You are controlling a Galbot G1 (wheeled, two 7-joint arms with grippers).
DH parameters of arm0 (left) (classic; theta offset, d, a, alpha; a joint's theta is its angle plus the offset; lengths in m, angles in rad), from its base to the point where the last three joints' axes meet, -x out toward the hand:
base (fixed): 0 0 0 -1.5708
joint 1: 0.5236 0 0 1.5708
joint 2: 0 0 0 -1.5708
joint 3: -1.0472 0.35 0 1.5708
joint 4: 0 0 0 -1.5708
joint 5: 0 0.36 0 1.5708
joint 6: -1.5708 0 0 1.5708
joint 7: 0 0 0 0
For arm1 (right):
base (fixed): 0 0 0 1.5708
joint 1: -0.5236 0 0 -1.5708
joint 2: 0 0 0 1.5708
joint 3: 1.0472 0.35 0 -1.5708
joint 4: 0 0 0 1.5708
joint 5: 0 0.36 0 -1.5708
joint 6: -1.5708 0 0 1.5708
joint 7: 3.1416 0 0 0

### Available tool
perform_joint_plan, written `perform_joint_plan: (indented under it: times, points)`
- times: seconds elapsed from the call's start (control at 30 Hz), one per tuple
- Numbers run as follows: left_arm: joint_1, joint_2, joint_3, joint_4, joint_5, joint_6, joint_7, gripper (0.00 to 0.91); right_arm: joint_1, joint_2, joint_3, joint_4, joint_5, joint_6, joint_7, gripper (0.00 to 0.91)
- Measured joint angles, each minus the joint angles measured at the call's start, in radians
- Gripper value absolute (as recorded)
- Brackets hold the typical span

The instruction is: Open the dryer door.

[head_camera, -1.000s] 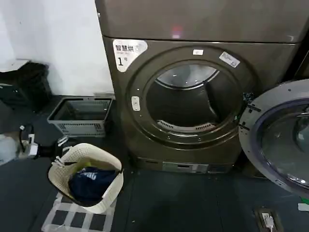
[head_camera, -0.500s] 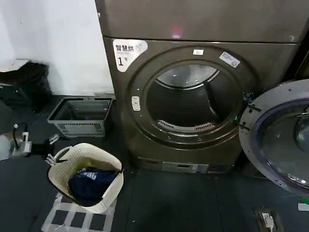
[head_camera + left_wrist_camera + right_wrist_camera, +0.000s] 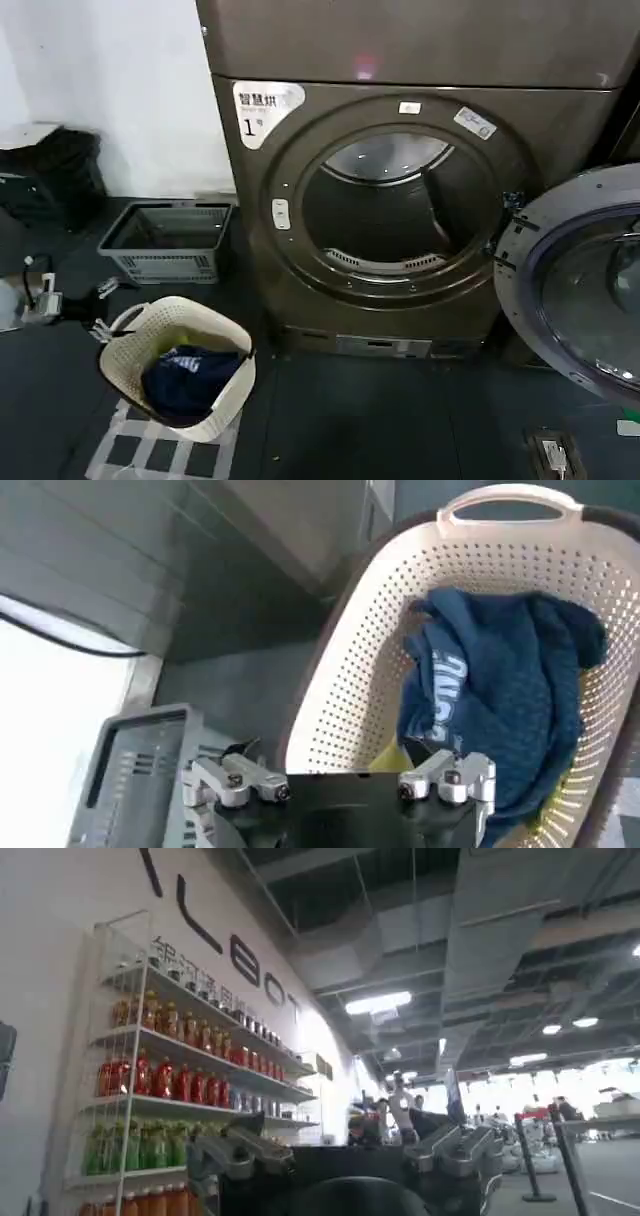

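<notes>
At the centre of the head view, the dryer [image 3: 400,200] is standing bronze-grey against the wall, its white label marked "1" sitting at the upper left of its front and its wide circular drum opening lying fully exposed. The dryer door [image 3: 575,285] is hanging swung out to the robot's right of the opening, its grey-white inner rim and dark glass facing the camera, hinged at the opening's right edge and running past the frame's edge. On the floor to the robot's left of the machine, a cream perforated laundry basket [image 3: 135,350] is sitting on a checked mat [image 3: 150,452], holding a dark blue garment [image 3: 185,380]; a grey crate [image 3: 165,240] is resting just behind it, near the wall. The left gripper [image 3: 40,300] is hanging low at the far left of the head view, beside the basket and well apart from the dryer. In the left wrist view, the left gripper [image 3: 340,780] is showing its fingers spread wide with nothing between them, above the basket and the blue garment. In the right wrist view, the right gripper [image 3: 350,1148] is pointing away from the machine toward shelves of bottles [image 3: 150,1088], its fingers likewise standing wide apart and holding nothing.
</notes>
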Motion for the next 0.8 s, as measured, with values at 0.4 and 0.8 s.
perform_joint_plan:
  times: [0.4, 0.8]
  points:
    - [0.001, 0.014, 0.022, -0.019, 0.002, -0.011, 0.008, 0.907, -0.001, 0.0, 0.0, -0.003, 0.0, 0.0, 0.0, 0.907]
    - [0.002, 0.016, 0.023, -0.022, 0.005, -0.02, 0.02, 0.907, 0.0, 0.002, 0.0, -0.003, 0.0, 0.0, 0.0, 0.907]
